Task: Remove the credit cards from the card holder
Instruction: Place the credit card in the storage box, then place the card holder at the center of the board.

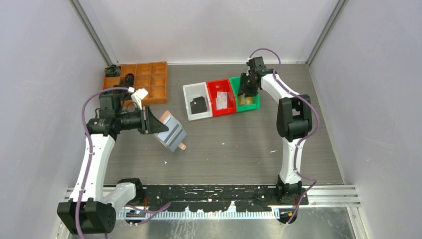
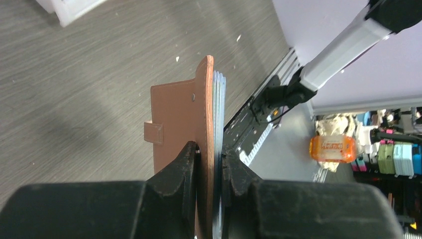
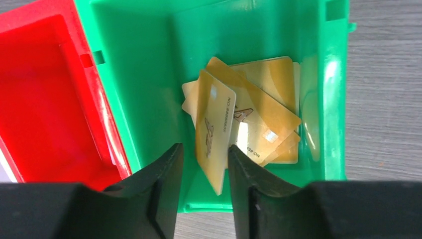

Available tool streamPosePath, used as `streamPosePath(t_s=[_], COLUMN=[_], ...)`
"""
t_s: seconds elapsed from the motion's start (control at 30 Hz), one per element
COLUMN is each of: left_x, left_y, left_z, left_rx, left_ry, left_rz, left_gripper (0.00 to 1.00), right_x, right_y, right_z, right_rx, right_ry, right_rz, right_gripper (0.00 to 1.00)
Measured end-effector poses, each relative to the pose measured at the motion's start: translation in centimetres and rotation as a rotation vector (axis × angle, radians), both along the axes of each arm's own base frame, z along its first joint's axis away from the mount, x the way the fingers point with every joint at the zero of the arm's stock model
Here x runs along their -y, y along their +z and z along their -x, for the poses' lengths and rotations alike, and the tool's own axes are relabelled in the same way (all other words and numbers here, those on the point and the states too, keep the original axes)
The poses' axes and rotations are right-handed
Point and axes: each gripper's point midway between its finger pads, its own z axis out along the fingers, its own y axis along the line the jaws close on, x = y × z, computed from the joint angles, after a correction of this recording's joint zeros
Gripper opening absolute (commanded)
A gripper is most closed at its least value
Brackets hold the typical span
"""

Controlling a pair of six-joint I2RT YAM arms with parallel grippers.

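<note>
My left gripper [image 1: 149, 121] is shut on the salmon-pink card holder [image 1: 171, 132] and holds it open above the table, grey pockets up. In the left wrist view the fingers [image 2: 185, 164] pinch the holder [image 2: 179, 119] edge-on, with grey card edges [image 2: 219, 99] beside the pink cover. My right gripper [image 1: 247, 94] hangs over the green bin [image 1: 234, 92]. In the right wrist view it is open [image 3: 204, 159], with a yellowish credit card [image 3: 214, 129] standing tilted between the fingers above several yellowish cards [image 3: 268, 99] in the bin [image 3: 144, 74].
A red bin [image 1: 214, 84] holding a whitish card [image 1: 222, 101] and a white bin [image 1: 196, 89] holding a dark object [image 1: 199, 105] stand left of the green bin. An orange compartment tray [image 1: 144, 79] sits at the back left. The red bin [image 3: 40, 89] shows in the right wrist view.
</note>
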Motion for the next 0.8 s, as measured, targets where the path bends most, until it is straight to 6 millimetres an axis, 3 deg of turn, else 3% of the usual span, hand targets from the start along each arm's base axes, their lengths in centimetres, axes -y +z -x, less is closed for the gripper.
streamPosePath(t_s=[0.13, 0.27, 0.43, 0.53, 0.6, 0.67, 0.8], left_x=[1.4, 2.6, 3.7, 4.1, 4.6, 4.8, 4.4], left_y=[-2.0, -4.6, -9.0, -11.7, -13.2, -14.0, -15.4], left_z=[0.4, 0.3, -0.4, -0.7, -0.6, -0.6, -2.1], left_rx=[-0.031, -0.062, -0.106, -0.132, -0.145, -0.135, -0.051], left_ry=[-0.071, -0.143, -0.236, -0.287, -0.333, -0.358, -0.381], left_rz=[-0.059, -0.143, -0.272, -0.343, -0.383, -0.411, -0.499], left_gripper=[0.0, 0.0, 0.02, 0.08, 0.17, 0.33, 0.9], right_x=[-0.8, -1.4, -1.9, -1.6, -1.3, -1.0, -0.4], right_y=[0.7, 4.2, 13.1, 17.6, 19.5, 19.9, 17.5], right_z=[0.1, 0.2, 1.5, 3.1, 4.5, 6.0, 8.8], right_rx=[0.028, 0.11, 0.308, 0.416, 0.472, 0.491, 0.448], right_ry=[0.013, 0.021, 0.027, 0.02, 0.011, -0.003, -0.028], right_rz=[0.037, 0.069, 0.022, -0.017, -0.046, -0.068, -0.09], right_gripper=[0.66, 0.83, 0.99, 1.0, 0.99, 1.0, 0.99])
